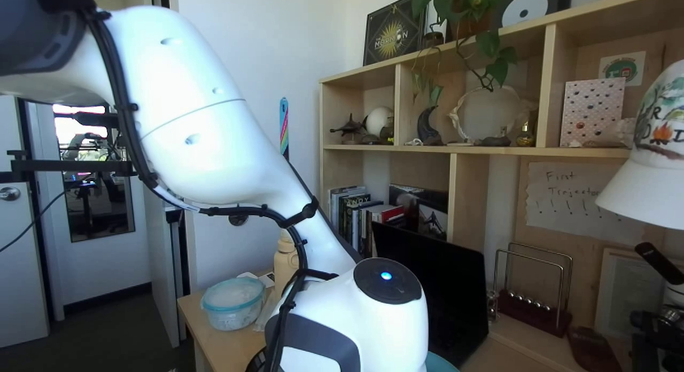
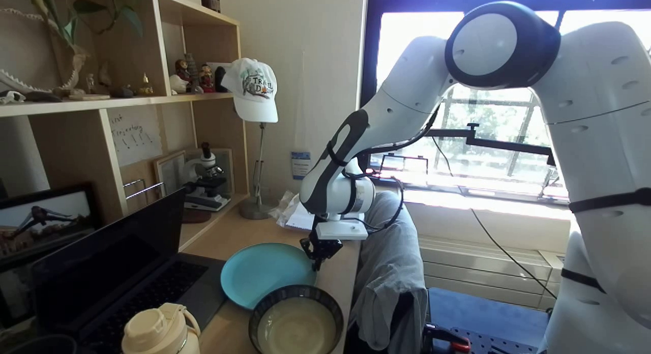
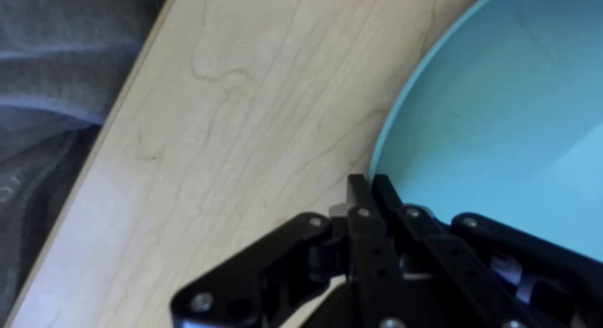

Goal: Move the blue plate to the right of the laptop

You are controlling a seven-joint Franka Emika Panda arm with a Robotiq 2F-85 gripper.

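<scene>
The teal-blue plate (image 2: 267, 273) lies by the front right corner of the black laptop (image 2: 127, 272) in an exterior view. A sliver of the plate (image 1: 439, 363) shows behind the arm in an exterior view, below the laptop screen (image 1: 435, 286). My gripper (image 2: 317, 265) points down at the plate's edge, on the side away from the laptop. In the wrist view my gripper (image 3: 370, 181) is closed on the plate's rim, one finger outside and one inside the plate (image 3: 490, 116). I cannot tell whether the plate is lifted off the table.
A dark-rimmed bowl (image 2: 299, 324) stands close to the plate. A cream bottle (image 2: 161, 329) stands before the laptop. A lidded container (image 1: 233, 303) sits at a table corner. A chair with grey cloth (image 2: 391, 257) is at the table edge. A lamp (image 2: 259, 206) stands behind.
</scene>
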